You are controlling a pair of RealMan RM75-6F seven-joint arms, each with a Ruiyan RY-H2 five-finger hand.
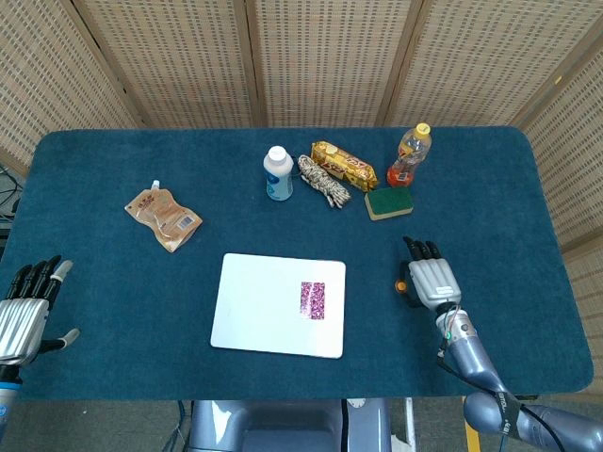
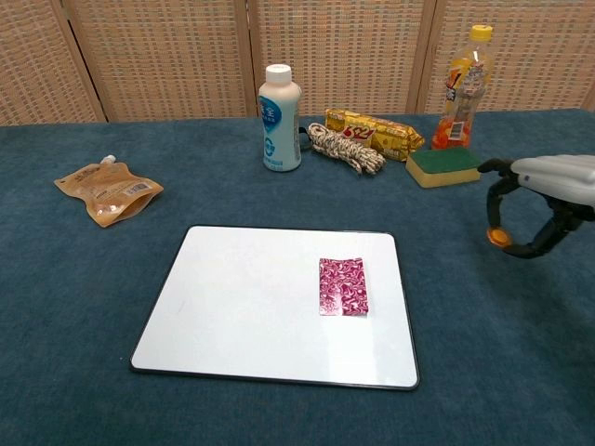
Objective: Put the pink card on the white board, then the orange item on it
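Already the pink card (image 2: 343, 286) lies flat on the right half of the white board (image 2: 242, 307) at lower centre of the frame, so the first step reads as done and only the orange item (image 2: 499, 238) remains. That item, a small orange piece, is pinched between thumb and a finger of the right hand (image 2: 548, 190) at the right edge of the chest view, clear of the blue table (image 2: 84, 307), apparently to be carried over to the board. At lower left of the head view, the left hand (image 1: 24, 315) hangs spread and idle, well apart from the board.
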